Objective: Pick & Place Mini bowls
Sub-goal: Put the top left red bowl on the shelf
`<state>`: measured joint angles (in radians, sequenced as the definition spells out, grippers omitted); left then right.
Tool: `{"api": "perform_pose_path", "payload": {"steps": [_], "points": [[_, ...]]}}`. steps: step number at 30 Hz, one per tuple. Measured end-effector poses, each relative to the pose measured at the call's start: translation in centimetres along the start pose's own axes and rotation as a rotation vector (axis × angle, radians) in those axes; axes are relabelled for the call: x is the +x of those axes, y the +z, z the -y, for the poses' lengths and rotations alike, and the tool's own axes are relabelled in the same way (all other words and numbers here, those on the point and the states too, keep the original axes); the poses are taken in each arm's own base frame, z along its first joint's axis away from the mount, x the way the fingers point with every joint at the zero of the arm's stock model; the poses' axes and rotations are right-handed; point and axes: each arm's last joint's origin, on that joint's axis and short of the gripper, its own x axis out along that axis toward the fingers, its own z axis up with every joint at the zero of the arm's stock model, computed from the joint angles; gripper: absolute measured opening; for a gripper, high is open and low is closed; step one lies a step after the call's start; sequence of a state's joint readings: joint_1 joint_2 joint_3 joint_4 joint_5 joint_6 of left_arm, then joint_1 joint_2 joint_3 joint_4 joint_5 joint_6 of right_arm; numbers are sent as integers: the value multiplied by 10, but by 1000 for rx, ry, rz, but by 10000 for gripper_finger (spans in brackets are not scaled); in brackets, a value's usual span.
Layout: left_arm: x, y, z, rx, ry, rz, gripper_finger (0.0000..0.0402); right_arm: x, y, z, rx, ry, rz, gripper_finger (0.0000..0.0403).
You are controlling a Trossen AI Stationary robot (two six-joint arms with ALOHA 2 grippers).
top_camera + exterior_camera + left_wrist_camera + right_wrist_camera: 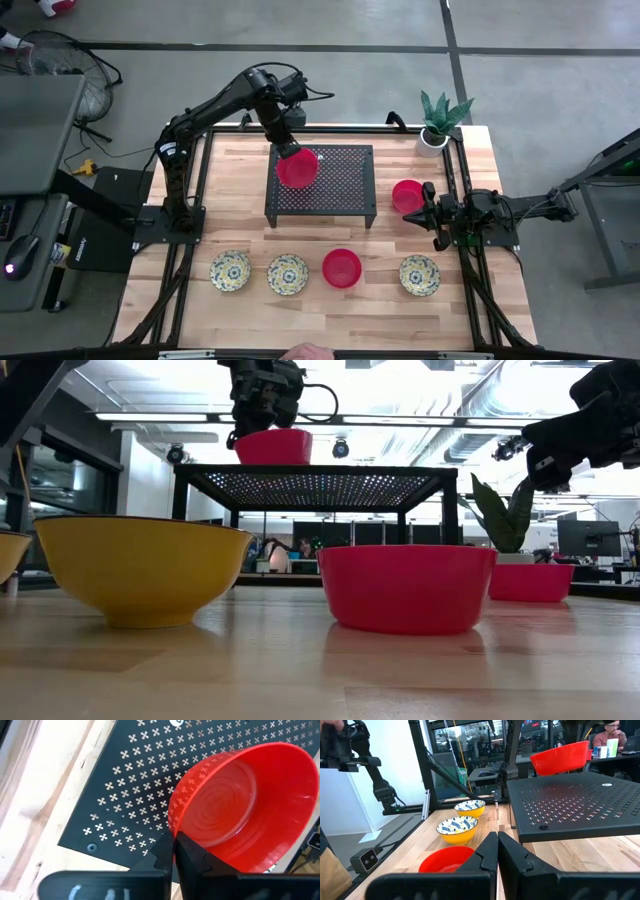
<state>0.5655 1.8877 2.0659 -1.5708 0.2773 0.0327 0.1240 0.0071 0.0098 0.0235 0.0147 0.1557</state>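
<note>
From my remote station, some things are cut off: in the low view the leftmost patterned bowl [8, 565] shows only as a sliver at the frame edge, and the left arm's upper links run out of frame. In the left wrist view the far rim of the held red bowl [245, 805] is clipped by the picture edge.

The left arm reaches from its base at the desk's left side, elbow raised, across to the black perforated rack [340, 180]. Its left pincer [287, 147] is closed on the near rim of the red bowl, one finger [195, 857] outside the wall, the other inside. The bowl is tilted, its base at or just above the rack's top near the rack's left rear corner; I cannot tell if it touches.

The right arm is held up over the desk's right side. The right pincer [427, 207] has its fingers together with nothing between them, well above the level of a second red bowl [406, 195] on the wooden desk [330, 310].

Along the front of the desk sit four more bowls in a row: two patterned bowls [288, 273], a third red bowl [342, 267], then another patterned bowl [420, 275]. A small potted plant [438, 122] stands at the right rear corner.
</note>
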Motion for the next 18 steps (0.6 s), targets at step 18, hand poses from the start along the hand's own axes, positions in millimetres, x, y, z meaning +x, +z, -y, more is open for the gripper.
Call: {"api": "perform_pose_path", "payload": {"steps": [18], "points": [[6,2,3,182,40,-20,10,0,0,0,0,0,0,0]]}}
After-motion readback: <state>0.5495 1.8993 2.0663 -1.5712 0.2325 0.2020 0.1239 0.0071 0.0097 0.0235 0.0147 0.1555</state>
